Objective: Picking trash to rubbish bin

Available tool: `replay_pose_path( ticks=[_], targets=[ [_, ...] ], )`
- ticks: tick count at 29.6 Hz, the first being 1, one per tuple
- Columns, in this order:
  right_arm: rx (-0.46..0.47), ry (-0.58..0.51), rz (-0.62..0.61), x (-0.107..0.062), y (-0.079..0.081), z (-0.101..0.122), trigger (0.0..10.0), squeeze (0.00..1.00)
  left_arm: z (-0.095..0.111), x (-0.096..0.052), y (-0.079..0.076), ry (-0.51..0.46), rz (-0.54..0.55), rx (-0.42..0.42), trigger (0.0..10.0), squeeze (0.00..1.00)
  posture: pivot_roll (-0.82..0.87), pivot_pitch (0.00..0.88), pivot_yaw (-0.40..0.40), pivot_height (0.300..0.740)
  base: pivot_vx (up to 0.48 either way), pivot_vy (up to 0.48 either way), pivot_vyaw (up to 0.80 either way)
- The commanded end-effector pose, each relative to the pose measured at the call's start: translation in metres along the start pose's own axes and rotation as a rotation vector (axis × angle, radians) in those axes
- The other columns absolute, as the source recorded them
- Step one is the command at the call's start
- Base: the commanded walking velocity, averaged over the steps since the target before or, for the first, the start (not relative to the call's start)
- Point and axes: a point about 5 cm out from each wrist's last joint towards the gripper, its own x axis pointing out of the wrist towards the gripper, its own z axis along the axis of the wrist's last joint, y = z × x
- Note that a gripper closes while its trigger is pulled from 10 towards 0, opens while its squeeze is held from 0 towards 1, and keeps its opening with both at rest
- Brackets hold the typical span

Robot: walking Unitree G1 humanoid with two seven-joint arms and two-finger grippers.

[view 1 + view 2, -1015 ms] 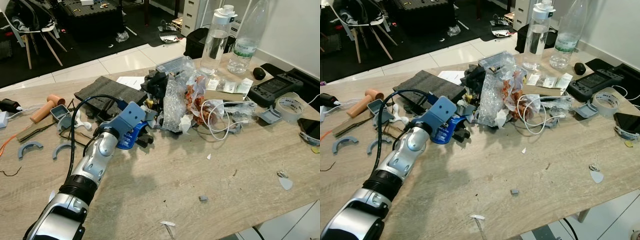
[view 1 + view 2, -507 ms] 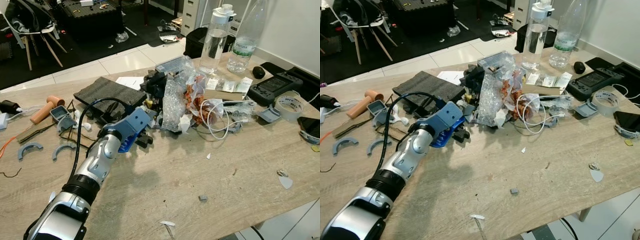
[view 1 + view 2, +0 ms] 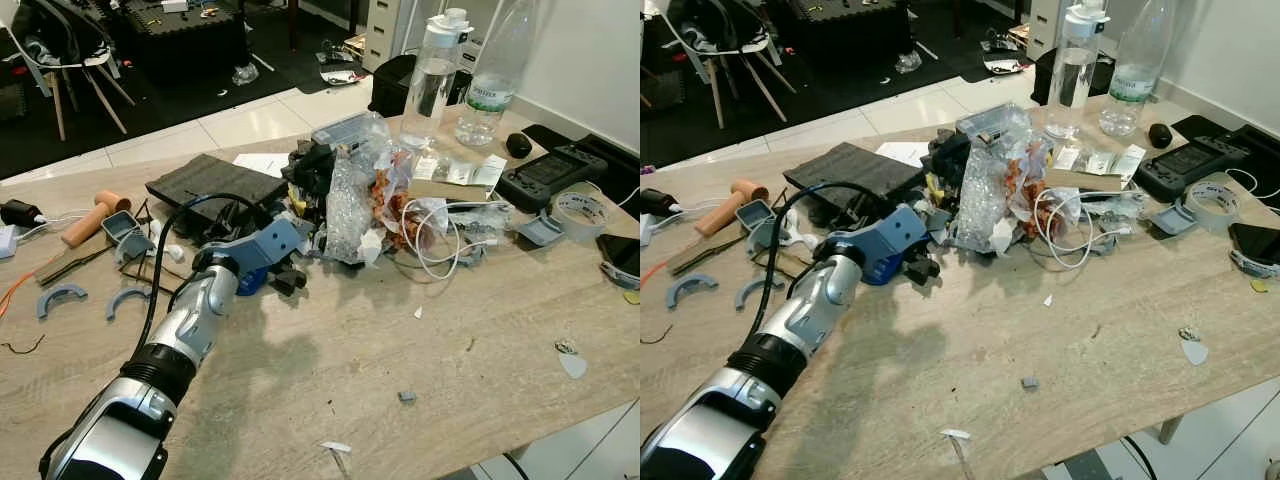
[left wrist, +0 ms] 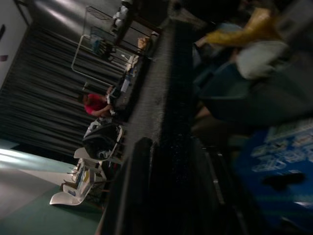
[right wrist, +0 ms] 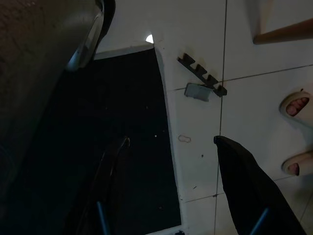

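**Blue wrapper at the left gripper, right arm idle over the floor**

Pale wood-grain table carries a heap of trash: crinkled clear plastic, orange-printed wrappers and a looped white cable. The left gripper reaches in at the near-left edge of that heap, its blue wrist housing hiding most of the fingers in both eye views. Just behind the fingers, under the housing, lies a blue wrapper; the heap sits just beyond the fingertips. The jaws are not clenched on the wrapper.

The left wrist view adds what the head camera misses: the blue wrapper with white print sits beside the dark fingers, a white scrap and a yellow piece lie past the fingertips, and a dark foam slab runs ahead of them. It also catches a person in red far off in the room.

The eye views alone show the foam slab lying flat beyond the gripper, two clear bottles past the heap, and a tape roll well apart from the jaws.

The right gripper hangs spread apart above a black mat and white tiles, with a person's sandalled feet off to one side.
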Motion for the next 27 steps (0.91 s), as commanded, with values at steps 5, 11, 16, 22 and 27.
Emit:
replay_pose_path(
  ticks=[5, 11, 16, 22, 27],
  targets=[
    [0.003, 0.001, -0.002, 0.000, -0.002, -0.001, 10.0, 0.00, -0.003, -0.002, -0.010, 0.009, -0.054, 0.062, 0.0, 0.00, -0.11, 0.041, 0.047, 0.740, 0.000, 0.000, 0.00],
    [0.006, 0.001, 0.000, 0.000, -0.002, -0.001, 10.0, 0.00, -0.003, -0.002, -0.010, 0.009, -0.045, 0.051, 0.0, 0.00, -0.10, 0.045, 0.047, 0.740, 0.000, 0.000, 0.00],
    [0.007, 0.000, 0.000, 0.000, -0.002, -0.002, 10.0, 0.00, -0.001, 0.000, 0.008, -0.008, 0.058, -0.147, 0.0, 0.00, -0.10, 0.045, 0.046, 0.740, 0.000, 0.000, 0.00],
    [-0.003, -0.002, 0.001, 0.000, -0.002, -0.001, 10.0, 0.00, 0.009, 0.001, 0.046, -0.112, 0.228, -0.563, 0.0, 0.00, -0.10, 0.047, 0.042, 0.740, 0.000, 0.000, 0.00],
    [-0.015, -0.005, 0.002, 0.000, -0.002, 0.000, 10.0, 0.00, 0.022, -0.003, 0.078, -0.281, 0.274, -0.868, 0.7, 0.00, -0.09, 0.047, 0.039, 0.740, 0.000, 0.000, 0.00]
  ],
)
